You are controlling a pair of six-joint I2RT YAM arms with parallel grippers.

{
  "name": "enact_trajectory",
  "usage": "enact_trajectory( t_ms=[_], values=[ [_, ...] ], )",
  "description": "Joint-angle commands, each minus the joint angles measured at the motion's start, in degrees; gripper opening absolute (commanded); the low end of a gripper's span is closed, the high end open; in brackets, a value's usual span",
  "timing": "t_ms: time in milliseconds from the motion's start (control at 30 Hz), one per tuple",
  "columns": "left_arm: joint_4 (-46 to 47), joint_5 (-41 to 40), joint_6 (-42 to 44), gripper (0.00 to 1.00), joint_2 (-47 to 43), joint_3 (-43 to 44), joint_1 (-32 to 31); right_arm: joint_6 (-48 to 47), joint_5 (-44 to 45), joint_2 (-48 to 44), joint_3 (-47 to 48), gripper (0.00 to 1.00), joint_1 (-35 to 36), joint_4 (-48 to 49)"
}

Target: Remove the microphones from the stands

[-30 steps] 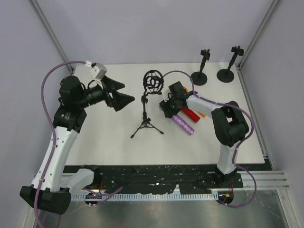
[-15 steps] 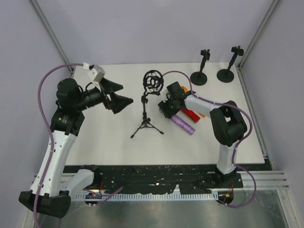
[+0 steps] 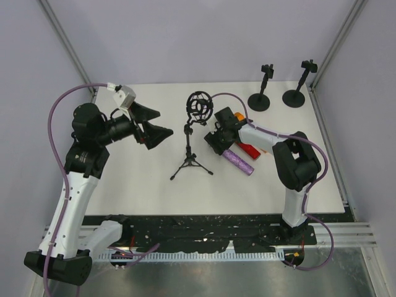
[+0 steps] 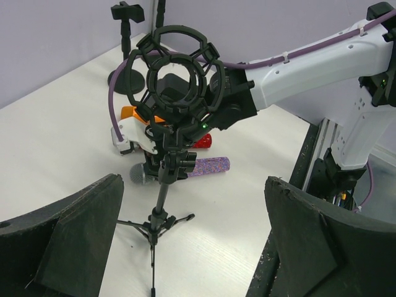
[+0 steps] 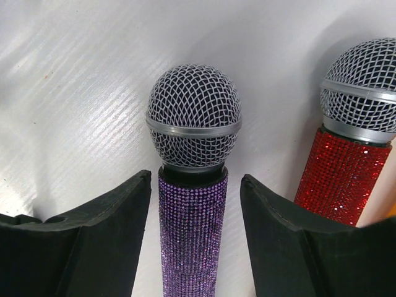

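Note:
The black tripod stand (image 3: 189, 148) stands mid-table with its round shock mount (image 3: 198, 106) empty; it also shows in the left wrist view (image 4: 162, 198). A purple glitter microphone (image 3: 239, 162) lies flat on the table right of the stand. My right gripper (image 3: 218, 143) is low over its head end, open, one finger on each side of the purple handle (image 5: 193, 210) without touching. A red glitter microphone (image 5: 346, 167) lies beside it. My left gripper (image 3: 163, 124) is open and empty in the air, left of the stand.
Two round-base mic stands (image 3: 260, 99) (image 3: 294, 96) stand at the back right corner. An orange object (image 3: 263, 150) lies behind the red microphone (image 3: 247, 149). The table's right edge and a metal rail (image 4: 322, 142) lie past my right arm.
My left arm has drawn back slightly to the left. My right gripper has shifted a little along the purple microphone, still open. The microphones and stand have not moved.

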Motion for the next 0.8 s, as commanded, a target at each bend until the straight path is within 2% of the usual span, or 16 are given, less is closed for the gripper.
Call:
enact_trajectory(
  t_ms=[0,200,500,633,767],
  values=[
    [0.6,1.2,-0.7,1.0,-1.0,0.1,0.4,-2.3,1.9,-4.8,2.8,0.66,0.5,1.2],
    [0.6,1.6,-0.6,1.0,-1.3,0.2,0.5,-3.1,-2.1,-10.4,3.4,0.77,0.4,-0.4],
    [0.2,3.2,2.1,1.0,-2.0,-0.7,0.5,-5.3,-14.1,-24.2,-0.4,0.83,-0.4,-0.5],
    [2.6,3.5,3.7,1.0,-2.5,-3.3,0.6,-4.2,-22.2,-32.4,-5.6,0.87,-1.6,4.7],
    [9.3,3.4,4.3,1.0,-2.7,-8.8,1.0,-1.0,-29.6,-38.1,-13.1,0.9,-1.6,13.8]
  ],
)
